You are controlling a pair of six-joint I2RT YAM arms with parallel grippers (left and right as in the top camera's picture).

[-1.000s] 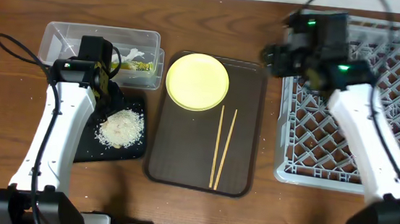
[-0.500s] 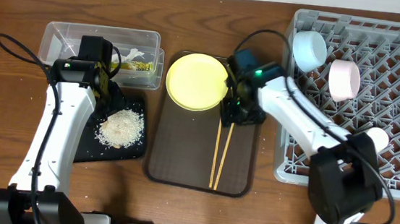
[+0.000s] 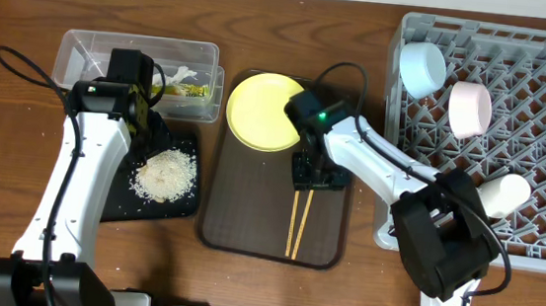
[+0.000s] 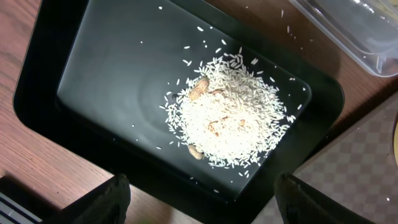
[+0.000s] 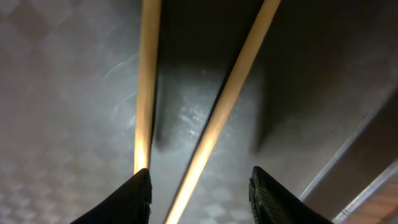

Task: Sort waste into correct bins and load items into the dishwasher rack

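Note:
Two wooden chopsticks lie on the brown serving tray; in the right wrist view one chopstick runs between my open right gripper's fingers and the other meets the left fingertip. The right gripper sits low over their upper ends. The yellow plate lies at the tray's top. The rice pile sits in the black tray, also seen overhead. My left gripper hangs open above it. The clear tub holds the wrapper and white scrap.
The grey rack at the right holds the light blue bowl, a pink bowl and a small white cup. The clear tub's corner shows in the left wrist view.
My right arm came from the rack across to the serving tray and dropped onto the chopsticks' upper ends. The bowls and cup now show in the rack. The left arm stayed still.

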